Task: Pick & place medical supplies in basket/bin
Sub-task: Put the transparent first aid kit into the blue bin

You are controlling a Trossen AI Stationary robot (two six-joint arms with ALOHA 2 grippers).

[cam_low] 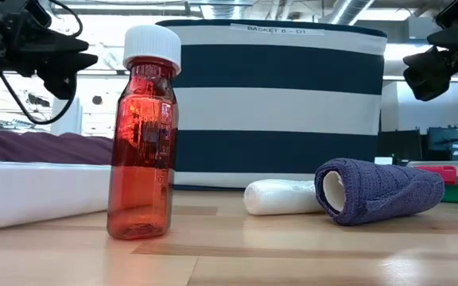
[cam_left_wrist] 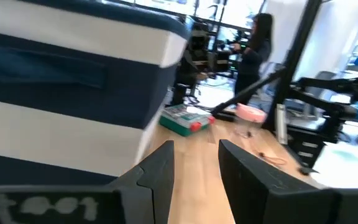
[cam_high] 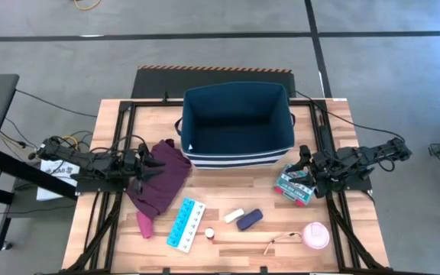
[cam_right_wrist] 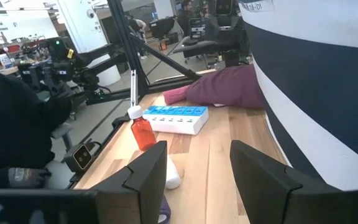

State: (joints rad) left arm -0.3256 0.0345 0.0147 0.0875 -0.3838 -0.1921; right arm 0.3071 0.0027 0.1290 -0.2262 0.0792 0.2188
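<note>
The dark-blue striped bin [cam_high: 237, 122] stands at the table's far middle. In front of it lie the light-blue pill organizer [cam_high: 186, 223], a small white piece [cam_high: 234, 215], the dark-blue oblong [cam_high: 249, 219] and a small red bottle [cam_high: 209, 234], which stands upright. The pink disc [cam_high: 316, 235] with its tan cord lies near the right. The teal-white-red box [cam_high: 295, 185] lies flat beside the bin's right corner. My left gripper [cam_high: 159, 163] is open, raised over the maroon cloth [cam_high: 163, 182]. My right gripper [cam_high: 302, 160] is open, above the box's far end.
The maroon cloth spreads left of the bin and reaches the organizer's far end. In the low view the red bottle [cam_low: 144, 135] stands nearest, with the white piece [cam_low: 281, 196] and blue oblong [cam_low: 380, 191] behind it. Black frame rails run along both table sides.
</note>
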